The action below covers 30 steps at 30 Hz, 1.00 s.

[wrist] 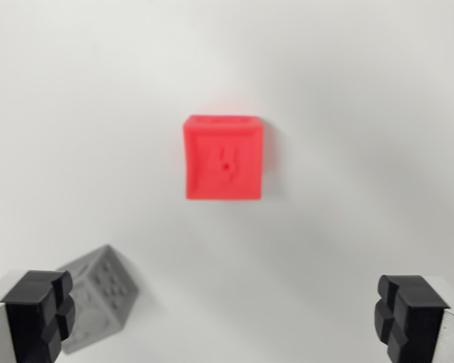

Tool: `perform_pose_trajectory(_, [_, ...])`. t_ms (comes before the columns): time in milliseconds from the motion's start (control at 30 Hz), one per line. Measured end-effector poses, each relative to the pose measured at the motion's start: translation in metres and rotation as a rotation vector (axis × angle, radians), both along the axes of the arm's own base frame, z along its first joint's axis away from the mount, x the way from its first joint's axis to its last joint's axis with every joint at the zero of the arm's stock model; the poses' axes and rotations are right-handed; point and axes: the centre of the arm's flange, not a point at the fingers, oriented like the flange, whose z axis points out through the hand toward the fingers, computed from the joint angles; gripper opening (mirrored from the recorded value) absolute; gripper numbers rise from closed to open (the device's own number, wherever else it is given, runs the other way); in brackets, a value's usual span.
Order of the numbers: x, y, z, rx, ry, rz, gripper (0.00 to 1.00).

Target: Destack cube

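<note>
Two cubes show in my wrist view: a red cube [224,157] sits alone on the white table [348,91] near the middle, a grey cube [98,296] lies well apart at lower left, and my gripper [225,321] hangs above them, fingers [39,311] spread wide and empty.

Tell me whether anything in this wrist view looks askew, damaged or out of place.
Nothing looks damaged or spilled. The red cube sits square on the white surface. The grey cube at the wrist view's lower left is turned at an angle, apart from the red one and partly behind a fingertip. The gripper has its jaws wide apart, holding nothing.
</note>
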Motion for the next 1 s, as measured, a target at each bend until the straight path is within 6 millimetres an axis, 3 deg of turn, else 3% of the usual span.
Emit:
perform_pose_trajectory(700, [0.000,0.000,0.076,0.000,-0.003,0.001,1.00])
perform_pose_trajectory(1000, [0.001,0.000,0.090,0.000,-0.001,0.001,1.00])
